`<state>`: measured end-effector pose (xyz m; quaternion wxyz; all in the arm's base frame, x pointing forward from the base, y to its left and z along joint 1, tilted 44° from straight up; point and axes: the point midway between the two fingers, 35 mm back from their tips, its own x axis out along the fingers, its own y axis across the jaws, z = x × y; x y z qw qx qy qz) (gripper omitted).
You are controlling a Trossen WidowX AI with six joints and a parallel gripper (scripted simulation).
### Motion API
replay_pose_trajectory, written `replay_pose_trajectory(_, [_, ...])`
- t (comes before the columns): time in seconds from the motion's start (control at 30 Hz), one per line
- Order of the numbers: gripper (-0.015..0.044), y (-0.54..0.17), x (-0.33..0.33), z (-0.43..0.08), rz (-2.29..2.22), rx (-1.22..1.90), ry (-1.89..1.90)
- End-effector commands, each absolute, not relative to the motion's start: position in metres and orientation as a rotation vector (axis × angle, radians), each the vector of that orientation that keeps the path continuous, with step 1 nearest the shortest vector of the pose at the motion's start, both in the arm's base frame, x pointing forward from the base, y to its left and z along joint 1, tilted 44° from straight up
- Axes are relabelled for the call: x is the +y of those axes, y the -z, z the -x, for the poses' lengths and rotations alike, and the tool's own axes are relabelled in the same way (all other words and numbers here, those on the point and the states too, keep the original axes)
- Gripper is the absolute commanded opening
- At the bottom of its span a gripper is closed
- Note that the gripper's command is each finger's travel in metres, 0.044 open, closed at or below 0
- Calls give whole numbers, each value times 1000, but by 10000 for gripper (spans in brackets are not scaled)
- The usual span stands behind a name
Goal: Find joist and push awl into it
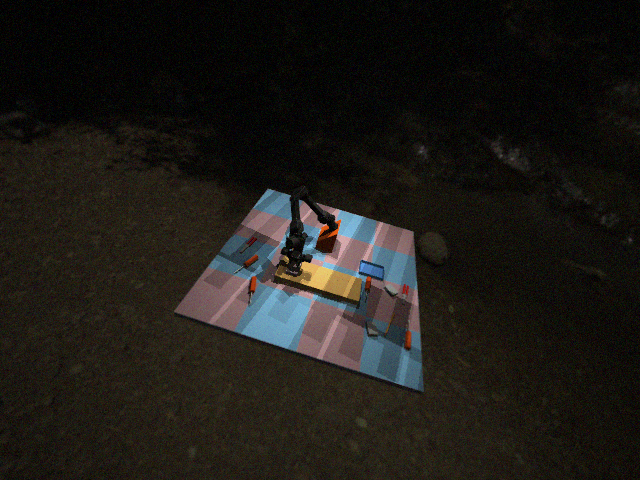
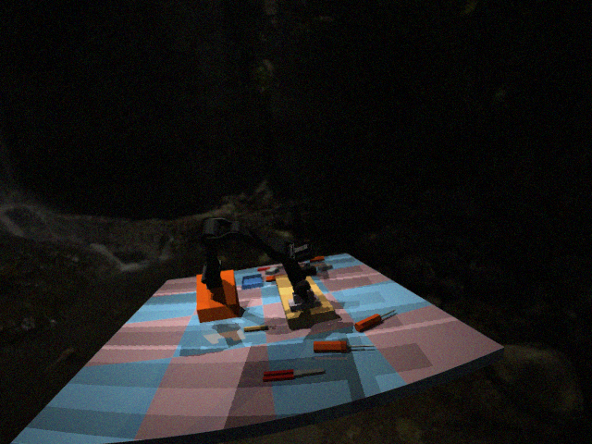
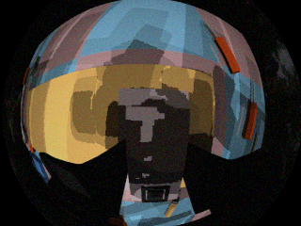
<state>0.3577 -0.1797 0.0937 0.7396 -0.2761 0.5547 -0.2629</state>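
From left to right in the view from above, a red-handled tool (image 1: 248, 244) (image 2: 278, 375) is lying first on the blue and pink checked desk (image 1: 268, 320) (image 2: 201, 401). After it come an orange-handled tool (image 1: 251, 261) (image 2: 329, 346) (image 3: 250, 121) and a second orange-handled one (image 1: 252, 285) (image 2: 368, 322) (image 3: 227, 55), each with thin metal shaft. A small yellow-handled tool (image 2: 255, 327) (image 3: 171, 208), probably the awl, is lying near the left end of the yellow panel (image 1: 336, 281) (image 2: 313, 320) (image 3: 52, 122).

The claw (image 1: 294, 262) (image 2: 302, 289) (image 3: 153, 142) is closed on the stud finder (image 1: 293, 270) (image 2: 304, 302) (image 3: 157, 141), a dark and grey block, at this left end of the panel. If it touches the panel, I cannot tell. The block has a small framed rectangle, like a display, but I cannot read it. Pale marks on the arm (image 2: 299, 249) look like lettering, too blurred for reading.

Behind the panel stands the orange base block (image 1: 326, 241) (image 2: 216, 313). More right, the blue tray (image 1: 371, 269) (image 2: 252, 281) shows its bare inside. Beyond the panel's right end are another orange-handled tool (image 1: 368, 284), a grey piece (image 1: 390, 289) and a red-handled tool (image 1: 405, 290).
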Motion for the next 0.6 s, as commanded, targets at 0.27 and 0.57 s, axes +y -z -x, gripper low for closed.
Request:
replay_pose_trajectory(0.27, [0, -58, -146, -361, 605, 1222, 574])
replay_pose_trajectory(0.57, [0, -33, -121, -363, 603, 1223, 573])
